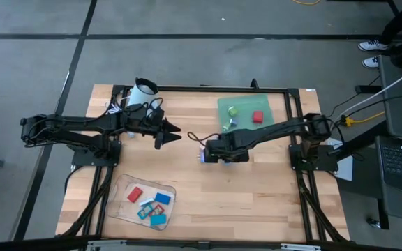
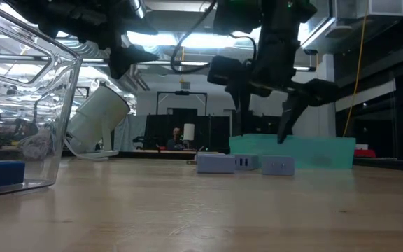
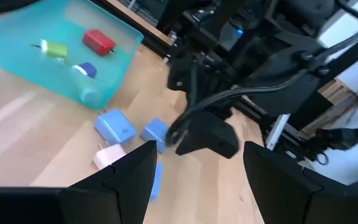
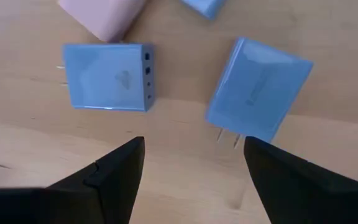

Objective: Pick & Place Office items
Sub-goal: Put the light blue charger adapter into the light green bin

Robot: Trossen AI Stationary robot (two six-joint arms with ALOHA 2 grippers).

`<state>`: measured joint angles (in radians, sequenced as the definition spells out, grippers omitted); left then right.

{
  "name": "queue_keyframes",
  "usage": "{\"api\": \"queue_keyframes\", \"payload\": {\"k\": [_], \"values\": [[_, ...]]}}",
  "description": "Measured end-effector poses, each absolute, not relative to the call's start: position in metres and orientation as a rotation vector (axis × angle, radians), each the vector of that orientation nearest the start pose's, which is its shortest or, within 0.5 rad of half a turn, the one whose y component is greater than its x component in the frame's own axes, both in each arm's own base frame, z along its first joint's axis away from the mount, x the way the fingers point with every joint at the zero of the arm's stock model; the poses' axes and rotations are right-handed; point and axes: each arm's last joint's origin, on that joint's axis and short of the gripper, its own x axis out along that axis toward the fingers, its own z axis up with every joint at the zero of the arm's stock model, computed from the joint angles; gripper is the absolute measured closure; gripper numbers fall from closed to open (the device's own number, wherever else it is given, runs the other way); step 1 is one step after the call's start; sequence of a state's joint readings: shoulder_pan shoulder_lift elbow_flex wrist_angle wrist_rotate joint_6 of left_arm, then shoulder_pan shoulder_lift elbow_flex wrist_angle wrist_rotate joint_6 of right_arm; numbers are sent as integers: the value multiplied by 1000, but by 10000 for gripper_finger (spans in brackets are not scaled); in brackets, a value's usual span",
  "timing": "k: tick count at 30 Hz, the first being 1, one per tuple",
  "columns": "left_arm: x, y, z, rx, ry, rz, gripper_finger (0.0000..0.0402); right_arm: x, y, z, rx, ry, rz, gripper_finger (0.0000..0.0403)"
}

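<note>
Hovering over the middle of the table (image 1: pixel 257 202), the right gripper (image 4: pixel 194 168) points down with its jaws apart and nothing between them. Just beyond its fingertips lie two light blue plug blocks (image 4: pixel 107 76) — one with its prongs pointing away from the other (image 4: pixel 258 90) — and a pink block (image 4: pixel 104 14) near them. All rest on the wood, close beside the teal tray (image 1: pixel 271 106), which holds a green piece (image 1: pixel 233 111), a red piece (image 1: pixel 258 116) and a blue piece (image 3: pixel 86 70). At the near left stands a clear bin (image 1: pixel 124 209) with red, blue and teal pieces inside. The left gripper (image 1: pixel 174 130) hangs off to the left by the tipped white mug (image 1: pixel 143 90) — jaws apart, empty.
</note>
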<state>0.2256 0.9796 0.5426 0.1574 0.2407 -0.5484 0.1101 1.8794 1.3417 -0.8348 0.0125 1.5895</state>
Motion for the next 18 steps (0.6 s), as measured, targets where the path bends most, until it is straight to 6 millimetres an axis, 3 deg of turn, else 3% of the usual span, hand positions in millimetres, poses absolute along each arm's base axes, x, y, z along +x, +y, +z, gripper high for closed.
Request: {"api": "queue_keyframes", "payload": {"k": [9,18], "values": [[208,40,247,-628,281,35,167,356,33,181,1207,1126,-1047,118],[208,39,247,-614,284,19,167,350,31,180,1170,1154,-1113,66]]}}
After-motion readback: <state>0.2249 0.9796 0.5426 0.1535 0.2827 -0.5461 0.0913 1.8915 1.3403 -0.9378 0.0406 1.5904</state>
